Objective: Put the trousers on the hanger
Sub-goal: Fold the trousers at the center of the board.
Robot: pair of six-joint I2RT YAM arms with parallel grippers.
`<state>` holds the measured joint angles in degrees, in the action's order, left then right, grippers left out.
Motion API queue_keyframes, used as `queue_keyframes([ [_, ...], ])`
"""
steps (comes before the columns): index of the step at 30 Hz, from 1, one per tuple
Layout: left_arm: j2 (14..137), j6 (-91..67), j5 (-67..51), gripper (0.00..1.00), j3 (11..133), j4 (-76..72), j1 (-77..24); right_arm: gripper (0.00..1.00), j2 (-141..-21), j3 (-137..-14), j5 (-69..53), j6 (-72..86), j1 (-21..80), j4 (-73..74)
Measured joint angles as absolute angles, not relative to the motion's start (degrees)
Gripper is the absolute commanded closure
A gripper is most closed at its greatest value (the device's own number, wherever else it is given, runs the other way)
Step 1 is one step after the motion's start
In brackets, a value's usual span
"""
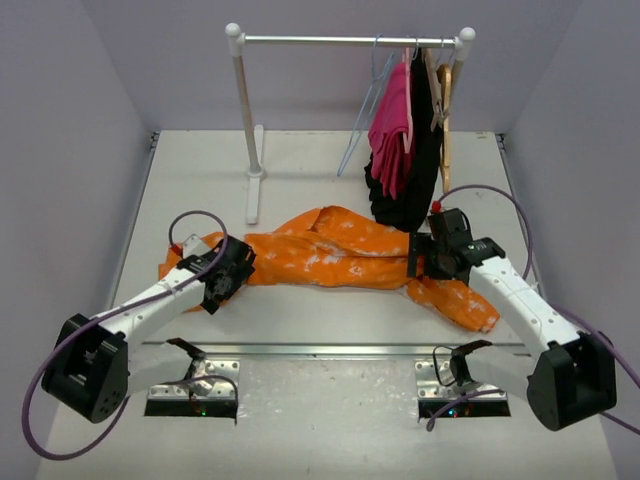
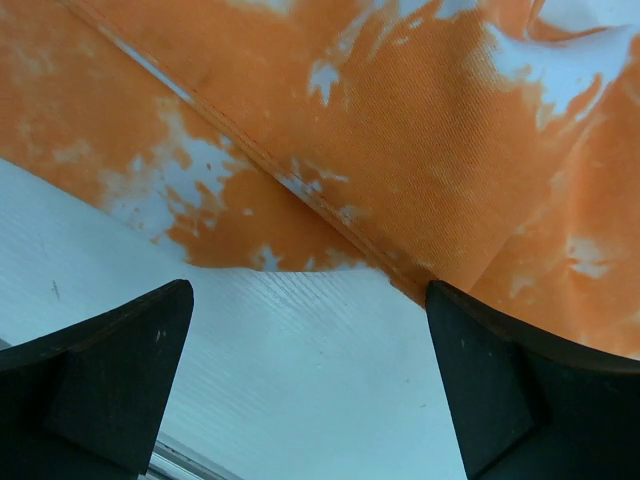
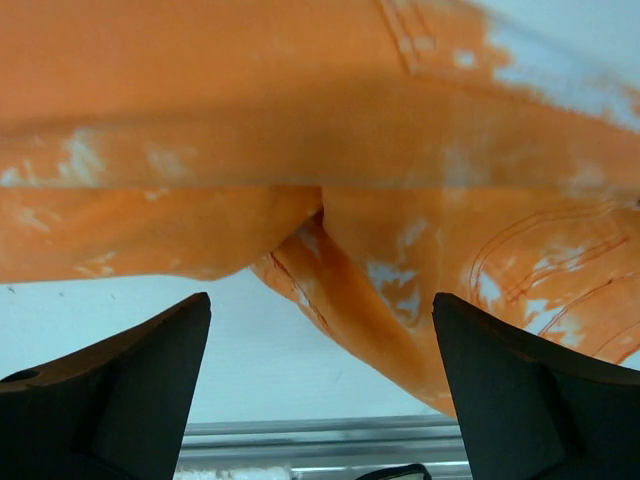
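The orange trousers (image 1: pixel 335 255) with white blotches lie flat across the table, from the left arm to the right arm. The pale blue-grey wire hanger (image 1: pixel 366 105) hangs bare on the rail at the back. My left gripper (image 1: pixel 232 268) is open just over the trousers' left end; in the left wrist view the cloth (image 2: pixel 400 130) lies ahead of the fingers (image 2: pixel 110 370), with bare table between them. My right gripper (image 1: pixel 424 258) is open over the trousers' right part; the cloth (image 3: pixel 380 200) lies ahead of and between its fingers (image 3: pixel 520 390).
A white clothes rail (image 1: pixel 350 40) on a white post (image 1: pixel 247 120) stands at the back. A pink garment (image 1: pixel 393 130), a black garment (image 1: pixel 425 160) and a tan wooden hanger (image 1: pixel 444 110) hang at its right end. A metal strip (image 1: pixel 330 348) runs along the near table.
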<state>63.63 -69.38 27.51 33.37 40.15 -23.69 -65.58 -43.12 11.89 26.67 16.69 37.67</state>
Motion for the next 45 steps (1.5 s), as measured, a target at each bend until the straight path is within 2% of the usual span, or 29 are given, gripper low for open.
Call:
queue_keyframes([
  [4, 72.2, -69.49, 27.16, 0.0, 34.1, 37.8, -24.68, 0.1, -67.08, -39.35, 8.1, 27.44, 17.19, 37.1],
  [6, 76.28, -69.71, 27.23, 0.0, 34.99, 37.18, -24.7, 0.17, -72.42, -39.39, 7.55, 27.4, 18.79, 36.23],
  [7, 77.82, -69.93, 27.35, 0.0, 35.55, 37.01, -24.71, 0.23, -75.46, -39.48, 7.99, 27.36, 19.87, 35.95],
  [8, 78.75, -70.25, 27.66, 0.0, 36.24, 36.99, -24.72, 0.32, -78.59, -39.62, 9.26, 27.31, 21.19, 36.05],
  [9, 79.6, -70.56, 28.01, 0.01, 36.86, 36.93, -24.72, 0.47, -81.62, -39.82, 10.58, 27.25, 22.55, 36.28],
  [10, 80.28, -70.82, 28.5, 0.05, 37.38, 36.85, -24.7, 0.69, -84.49, -40.35, 12.23, 27.29, 24.03, 37.04],
  [11, 81.06, -71.05, 29.15, 0.07, 38.06, 36.95, -24.56, 0.84, -87.52, -41.45, 14.29, 27.48, 25.56, 38.34],
  [12, 81.81, -71.27, 29.77, 0.11, 38.82, 37.19, -24.23, 0.96, -90.04, -42.68, 16.0, 27.55, 26.89, 39.49],
  [13, 82.54, -71.43, 30.33, 0.2, 39.61, 37.44, -24.01, 1.0, -91.74, -43.76, 17.36, 27.68, 27.94, 40.37],
  [14, 83.13, -71.72, 31.07, 0.28, 40.47, 37.95, -23.48, 1.0, -92.76, -44.65, 18.69, 27.81, 29.3, 41.28],
  [16, 83.39, -72.1, 33.14, 0.33, 42.41, 39.56, -21.2, 1.0, -92.7, -45.59, 20.44, 28.0, 31.75, 42.9],
  [23, 77.54, -71.2, 39.28, 0.29, 48.32, 43.82, -8.58, 1.0, -85.69, -53.32, 23.89, 24.61, 43.92, 54.08],
  [25, 75.46, -70.91, 40.53, 0.23, 50.31, 45.2, -6.49, 1.0, -84.15, -54.87, 23.82, 22.88, 46.26, 55.73],
  [28, 71.33, -68.1, 39.27, 0.05, 51.34, 44.26, -6.64, 1.0, -82.34, -55.04, 22.79, 18.82, 49.33, 57.07],
  [30, 67.67, -65.41, 36.38, 0.0, 50.25, 41.72, -8.4, 0.96, -81.8, -54.92, 22.85, 16.16, 50.61, 58.14],
  [31, 65.95, -64.41, 34.58, 0.0, 49.59, 40.71, -9.9, 0.95, -81.84, -54.92, 23.48, 15.2, 50.95, 58.71],
  [34, 62.16, -63.51, 29.61, 0.0, 47.07, 38.51, -15.87, 0.86, -83.5, -55.11, 26.63, 13.11, 50.79, 60.67],
  [36, 61.14, -64.56, 26.11, 0.0, 44.63, 36.87, -19.71, 0.61, -85.53, -56.4, 27.66, 12.57, 48.9, 62.36],
  [37, 61.14, -65.34, 24.61, 0.0, 43.23, 36.64, -20.89, 0.57, -86.27, -57.0, 28.1, 12.35, 47.72, 62.59],
  [39, 63.43, -67.16, 22.96, 0.0, 41.85, 38.02, -22.02, 0.08, -86.57, -57.38, 28.97, 12.38, 45.22, 62.64],
  [40, 65.45, -67.91, 22.81, 0.0, 41.94, 38.87, -22.07, 0.01, -86.35, -57.32, 29.38, 12.6, 44.11, 62.71],
  [45, 75.38, -71.38, 24.52, 0.0, 43.44, 42.09, -22.05, 0.01, -81.52, -55.9, 30.44, 13.71, 36.39, 61.96],
])
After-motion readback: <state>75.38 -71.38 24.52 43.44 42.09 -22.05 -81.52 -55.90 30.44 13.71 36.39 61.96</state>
